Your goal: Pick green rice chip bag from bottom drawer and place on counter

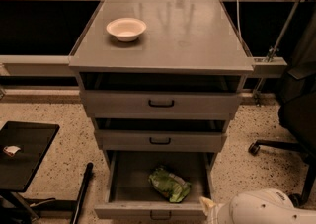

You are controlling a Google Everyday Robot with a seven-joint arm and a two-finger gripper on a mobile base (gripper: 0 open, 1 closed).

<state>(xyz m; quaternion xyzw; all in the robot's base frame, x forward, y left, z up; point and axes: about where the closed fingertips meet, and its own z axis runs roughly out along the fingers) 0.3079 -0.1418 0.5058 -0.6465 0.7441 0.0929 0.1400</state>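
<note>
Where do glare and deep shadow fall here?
Camera view: soft glare on the counter beyond the white bowl; deep shadow above both upper drawers; the green rice chip bag in the bottom drawer is dimly lit; the claw, at the lower edge right of it, looks pale.
</note>
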